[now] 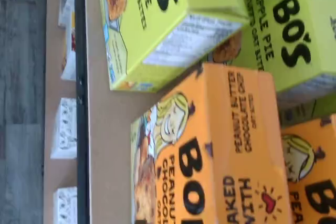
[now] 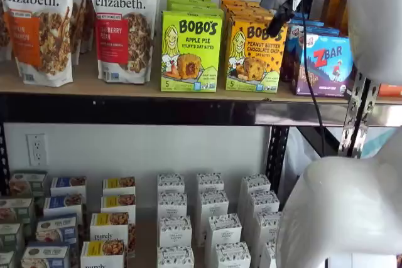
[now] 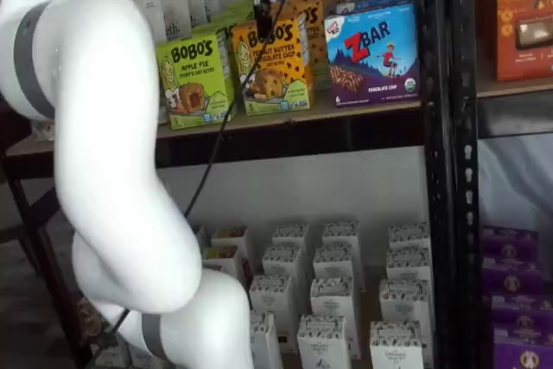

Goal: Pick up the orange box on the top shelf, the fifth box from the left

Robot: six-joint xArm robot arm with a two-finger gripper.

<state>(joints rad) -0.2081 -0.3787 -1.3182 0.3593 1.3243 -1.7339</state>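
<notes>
The orange box (image 2: 252, 56) stands upright on the top shelf (image 2: 81, 86), between a lime-green Bobo's Apple Pie box (image 2: 190, 51) and a blue ZBar box (image 2: 326, 62). It also shows in a shelf view (image 3: 270, 65), with the shelf board (image 3: 371, 104) under it. The wrist view shows its orange top and front (image 1: 220, 145) close below the camera. My gripper (image 2: 280, 22) hangs just above and in front of the orange box's top, and it shows in both shelf views (image 3: 262, 13). Only dark fingers seen side-on show, with no plain gap. It holds nothing.
More orange and green Bobo's boxes stand behind the front ones. Two purely elizabeth bags (image 2: 124, 23) stand at the left. Small white cartons (image 2: 210, 221) fill the lower shelf. A black upright (image 3: 441, 162) stands to the right. My white arm (image 3: 104, 153) fills the foreground.
</notes>
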